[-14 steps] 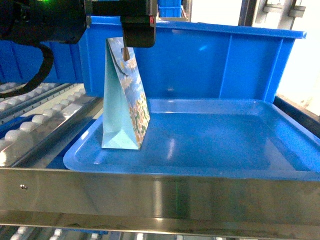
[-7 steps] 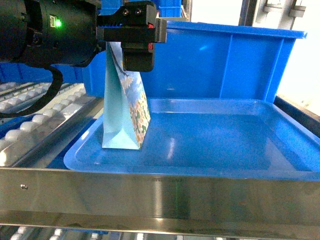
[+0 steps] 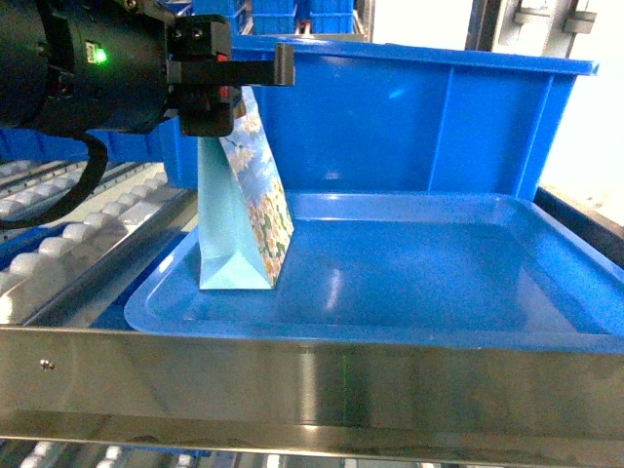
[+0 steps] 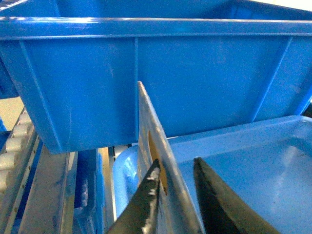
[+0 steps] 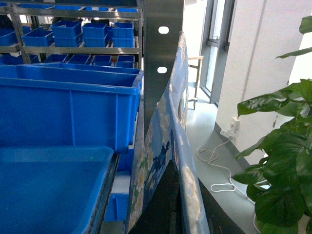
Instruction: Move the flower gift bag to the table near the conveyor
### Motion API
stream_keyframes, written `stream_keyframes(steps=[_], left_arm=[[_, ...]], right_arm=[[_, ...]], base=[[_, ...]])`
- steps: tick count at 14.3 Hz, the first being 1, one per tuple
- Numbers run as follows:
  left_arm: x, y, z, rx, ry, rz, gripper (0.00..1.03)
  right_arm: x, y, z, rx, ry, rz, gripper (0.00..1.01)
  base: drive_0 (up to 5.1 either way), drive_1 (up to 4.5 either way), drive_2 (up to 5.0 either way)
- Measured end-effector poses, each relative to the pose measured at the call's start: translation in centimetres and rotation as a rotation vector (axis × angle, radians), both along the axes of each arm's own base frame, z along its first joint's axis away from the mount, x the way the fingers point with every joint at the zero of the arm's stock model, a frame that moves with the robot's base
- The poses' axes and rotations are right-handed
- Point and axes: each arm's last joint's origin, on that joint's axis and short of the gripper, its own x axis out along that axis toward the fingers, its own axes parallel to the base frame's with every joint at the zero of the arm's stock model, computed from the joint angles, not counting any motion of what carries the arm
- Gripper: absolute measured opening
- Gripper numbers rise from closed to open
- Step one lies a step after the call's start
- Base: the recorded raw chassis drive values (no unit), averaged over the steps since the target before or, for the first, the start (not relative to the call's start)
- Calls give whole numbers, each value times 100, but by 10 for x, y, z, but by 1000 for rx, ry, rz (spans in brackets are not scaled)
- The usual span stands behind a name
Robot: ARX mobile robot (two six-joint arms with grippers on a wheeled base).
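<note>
**Left end of the tray.** The flower gift bag (image 3: 244, 224) stands upright on its base in the left end of a shallow blue tray (image 3: 390, 338). Its pale blue side faces you and its flowered face is turned right. A deep blue bin (image 3: 409, 127) stands behind the tray, the conveyor (image 3: 78, 229) rollers run along its left, and a steel rail (image 3: 312, 385) crosses in front.

Your left gripper (image 3: 210, 112) sits at the bag's top. In the left wrist view its two dark fingers (image 4: 146, 200) stand narrowly apart, one on each side of the top edge beside the handle hole. Whether they press the paper cannot be told.

In the right wrist view, a flower-printed bag panel (image 5: 168, 141) rises from your right gripper (image 5: 187, 214). Its grip cannot be told. A potted plant (image 5: 282, 146) stands at the right.
</note>
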Motion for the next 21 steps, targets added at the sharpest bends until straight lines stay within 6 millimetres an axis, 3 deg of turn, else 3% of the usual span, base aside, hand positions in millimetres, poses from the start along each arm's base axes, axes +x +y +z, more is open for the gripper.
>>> stream_keyframes(steps=[1,2,4,9,11,14,16,18,21], left_arm=[[1,1,1,-3,-9,3,4],[1,2,2,-6,-25,16,2],[-2,3,8,-14,-57,13,2],[-20,29,34,-34,-189,107,2],[-49,49,50,-38,-324,196,2],[-91,79,44,-24,-365,299,2],[-129,107,40,-33,-380,344,2],[-162,119,42,-35,-417,333,2],[-168,117,43,-42,-439,305,2]], right_arm=[[0,0,0,0,0,0,2],[0,0,0,0,0,0,2],[0,0,0,0,0,0,2],[0,0,0,0,0,0,2],[0,0,0,0,0,0,2],[0,0,0,0,0,0,2],[0,0,0,0,0,0,2],[0,0,0,0,0,0,2],[0,0,0,0,0,0,2]], base=[[0,0,0],[0,0,0],[0,0,0],[0,0,0],[0,0,0],[0,0,0],[0,0,0],[0,0,0],[0,0,0]])
